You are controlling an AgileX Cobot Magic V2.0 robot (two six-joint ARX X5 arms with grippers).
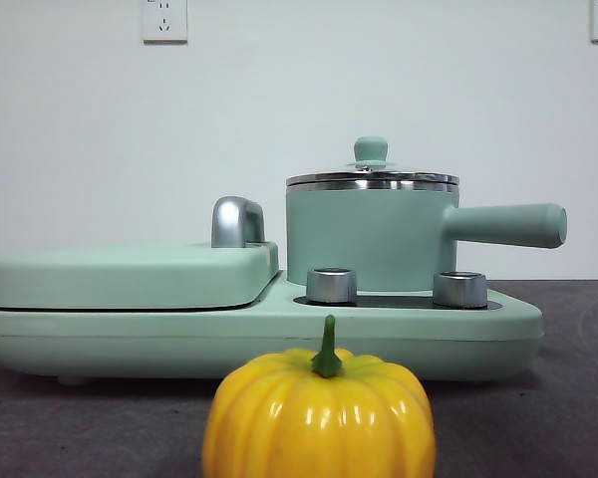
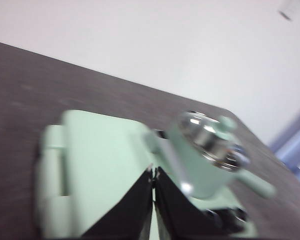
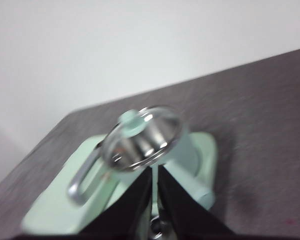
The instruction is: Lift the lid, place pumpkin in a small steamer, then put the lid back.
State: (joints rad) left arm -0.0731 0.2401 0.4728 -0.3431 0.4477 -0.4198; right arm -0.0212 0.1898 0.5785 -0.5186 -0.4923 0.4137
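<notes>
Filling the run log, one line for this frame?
lid: on small steamer | pumpkin: on table, in front | left pincer: shut, above | right pincer: shut, above

Front view sits low, about table [image 1: 578, 418] height, looking level across toward the back wall; pumpkin [image 1: 319, 413] very near the lens, cropped at the bottom, cooker base [image 1: 259, 334] behind it, small steamer [image 1: 371, 239] with lid [image 1: 371, 167] on its right part. Left wrist view looks down at a slant from above the table, blurred, own left gripper [image 2: 153, 172] in frame, facing griddle cover [image 2: 102, 160] and small steamer [image 2: 200, 165]. Right wrist view, also high and blurred, looks down past the right gripper [image 3: 154, 170] onto the lid [image 3: 142, 137]. All three views share steamer, lid and cooker base.
</notes>
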